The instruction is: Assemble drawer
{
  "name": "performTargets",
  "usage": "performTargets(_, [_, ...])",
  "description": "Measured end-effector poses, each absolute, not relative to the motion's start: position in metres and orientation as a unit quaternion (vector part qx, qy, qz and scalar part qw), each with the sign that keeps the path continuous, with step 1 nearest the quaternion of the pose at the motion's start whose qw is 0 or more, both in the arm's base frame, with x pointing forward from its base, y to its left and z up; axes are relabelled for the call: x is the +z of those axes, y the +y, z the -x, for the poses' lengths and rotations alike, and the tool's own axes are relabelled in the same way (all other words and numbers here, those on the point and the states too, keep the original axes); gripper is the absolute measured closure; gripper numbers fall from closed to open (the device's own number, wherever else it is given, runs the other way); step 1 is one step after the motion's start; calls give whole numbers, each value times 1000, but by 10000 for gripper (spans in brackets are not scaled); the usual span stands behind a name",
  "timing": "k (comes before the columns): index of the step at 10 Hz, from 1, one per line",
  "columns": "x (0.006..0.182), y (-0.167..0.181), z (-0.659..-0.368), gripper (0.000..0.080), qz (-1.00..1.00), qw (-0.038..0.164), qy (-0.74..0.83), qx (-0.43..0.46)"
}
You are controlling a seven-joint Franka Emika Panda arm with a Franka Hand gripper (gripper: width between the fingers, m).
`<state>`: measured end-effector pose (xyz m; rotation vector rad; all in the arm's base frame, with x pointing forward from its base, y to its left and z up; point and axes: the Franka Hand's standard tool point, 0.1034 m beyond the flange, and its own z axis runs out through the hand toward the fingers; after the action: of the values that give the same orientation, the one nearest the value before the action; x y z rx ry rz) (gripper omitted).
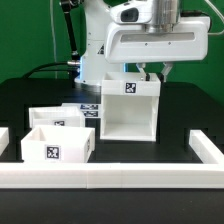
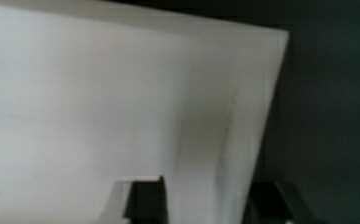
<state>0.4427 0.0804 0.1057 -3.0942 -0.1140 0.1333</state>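
**A:** Drawer case (image 1: pixel 130 108) stands upright mid-table, gripper (image 1: pixel 158 72) down at its top edge. Is it gripping?

**B:** Can't tell tbh. The fingers (image 2: pixel 145 200) straddle a wall, contact unclear. I'd seat deep, squeeze square, move slow so nothing tips.

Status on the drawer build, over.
Pincer at top edge of tall box, grip unconfirmed. Tall box upright. Front small box and rear small box on exterior view's left, clear of it; nothing blocking.

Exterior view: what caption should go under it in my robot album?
White robot gripper hangs over the tall white open-fronted box, two smaller white boxes beside it on the black table.
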Motion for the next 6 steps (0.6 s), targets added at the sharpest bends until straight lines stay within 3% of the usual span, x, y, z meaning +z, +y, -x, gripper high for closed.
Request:
performTargets(1, [106,80,-443,672,998,21,-37,42])
performTargets(2, [106,80,-443,763,998,21,-37,43])
performTargets(6, [106,80,-443,763,998,21,-37,43])
